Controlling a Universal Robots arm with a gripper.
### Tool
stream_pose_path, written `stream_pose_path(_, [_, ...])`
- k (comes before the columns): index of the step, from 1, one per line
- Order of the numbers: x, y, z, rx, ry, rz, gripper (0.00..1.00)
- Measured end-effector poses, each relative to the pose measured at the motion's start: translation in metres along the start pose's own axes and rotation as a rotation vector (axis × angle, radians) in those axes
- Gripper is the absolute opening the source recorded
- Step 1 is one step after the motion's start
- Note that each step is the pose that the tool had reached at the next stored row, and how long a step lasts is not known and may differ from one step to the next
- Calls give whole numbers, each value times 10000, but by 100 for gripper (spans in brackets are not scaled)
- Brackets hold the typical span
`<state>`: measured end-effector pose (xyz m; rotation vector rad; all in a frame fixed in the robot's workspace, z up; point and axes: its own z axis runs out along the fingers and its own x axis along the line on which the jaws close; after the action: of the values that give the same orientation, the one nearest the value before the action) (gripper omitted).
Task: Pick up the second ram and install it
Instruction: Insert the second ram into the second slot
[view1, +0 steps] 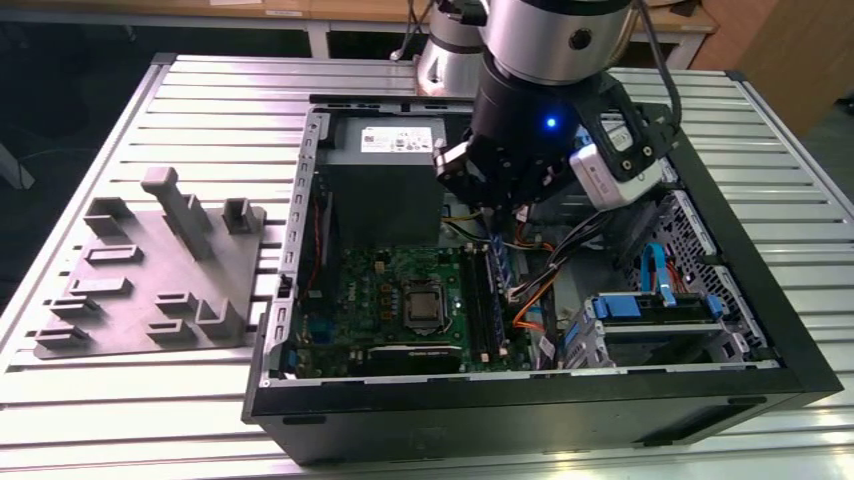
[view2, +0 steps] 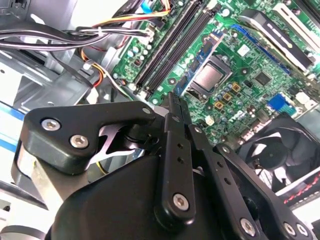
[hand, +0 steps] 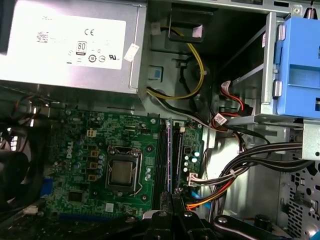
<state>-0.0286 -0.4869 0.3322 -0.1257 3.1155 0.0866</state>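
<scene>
An open computer case (view1: 534, 400) lies on the slatted bench (view1: 160, 110), taking up the centre and the exterior view's right. The arm comes down from the upper middle of that frame. Its tool (view1: 511, 205) hangs inside the case, above the green motherboard (view1: 387, 290).

In the first wrist view the second ram (hand: 169, 155) shows edge-on, as a thin dark strip running out from between the fingertips. It is in line with the memory slots (hand: 161, 160) and appears between their two pairs (whether it touches a slot I cannot tell). The tool is closed on it. In the second wrist view the fingers (view2: 176, 150) draw together to a narrow tip with only that thin edge between them.

The processor socket (hand: 121, 171) sits just beside the slots, and the power supply (hand: 70, 45) lies beyond the motherboard's far edge. Black and orange cables (hand: 235, 172) run near the slots on the side away from the socket, below a blue drive bracket (hand: 300, 65).

A grey fixture (view1: 147, 290) rests on the bench at the exterior view's left, apart from the case.
</scene>
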Motion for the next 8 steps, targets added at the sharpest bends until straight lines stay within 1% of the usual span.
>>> stream_pose_path(8, [-33, -8, 92, 0, 1, 1, 11])
